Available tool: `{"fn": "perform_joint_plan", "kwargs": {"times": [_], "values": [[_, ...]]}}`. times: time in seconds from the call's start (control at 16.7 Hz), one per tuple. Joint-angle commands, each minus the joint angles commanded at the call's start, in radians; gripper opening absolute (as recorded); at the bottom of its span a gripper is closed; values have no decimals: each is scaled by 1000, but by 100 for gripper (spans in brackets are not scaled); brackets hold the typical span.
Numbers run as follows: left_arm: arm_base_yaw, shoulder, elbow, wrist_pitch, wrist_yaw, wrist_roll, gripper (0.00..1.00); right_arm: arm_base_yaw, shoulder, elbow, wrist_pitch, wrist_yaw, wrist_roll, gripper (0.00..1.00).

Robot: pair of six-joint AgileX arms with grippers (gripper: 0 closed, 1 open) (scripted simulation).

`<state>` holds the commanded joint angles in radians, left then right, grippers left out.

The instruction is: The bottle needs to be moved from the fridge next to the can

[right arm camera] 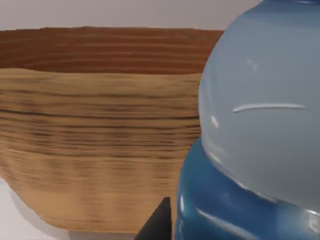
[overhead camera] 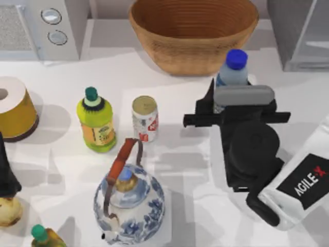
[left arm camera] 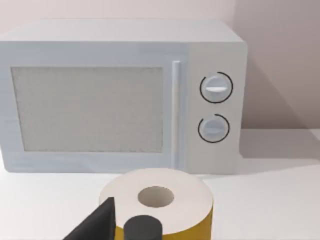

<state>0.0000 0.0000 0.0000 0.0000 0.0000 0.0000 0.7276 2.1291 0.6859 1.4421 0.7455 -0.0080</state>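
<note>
The bottle [overhead camera: 236,59], clear with a blue cap, is held up off the table in front of the wicker bowl, out of the fridge [overhead camera: 303,36] at the back right. My right gripper [overhead camera: 229,100] is shut on its body. The right wrist view has the bottle [right arm camera: 260,140] very close, with one dark fingertip [right arm camera: 159,224] beside it. The can [overhead camera: 145,118], gold-topped with a white and red label, stands well to the left of the bottle. My left gripper [overhead camera: 6,170] is parked at the table's left edge, beside a yellow roll [left arm camera: 160,200].
A wicker bowl [overhead camera: 193,33] sits at the back centre and a white microwave [overhead camera: 54,25] at the back left. A yellow-green bottle [overhead camera: 95,121] stands left of the can. A blue-and-white teapot [overhead camera: 128,198] sits in front of the can.
</note>
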Motion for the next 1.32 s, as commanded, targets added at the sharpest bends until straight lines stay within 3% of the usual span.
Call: {"fn": "perform_joint_plan", "kwargs": {"times": [0.6, 1.32], "values": [[0, 0, 0, 0, 0, 0, 100, 9, 0, -1, 2, 9, 0, 0], [0, 0, 0, 0, 0, 0, 100, 9, 0, -1, 2, 9, 0, 90]]}}
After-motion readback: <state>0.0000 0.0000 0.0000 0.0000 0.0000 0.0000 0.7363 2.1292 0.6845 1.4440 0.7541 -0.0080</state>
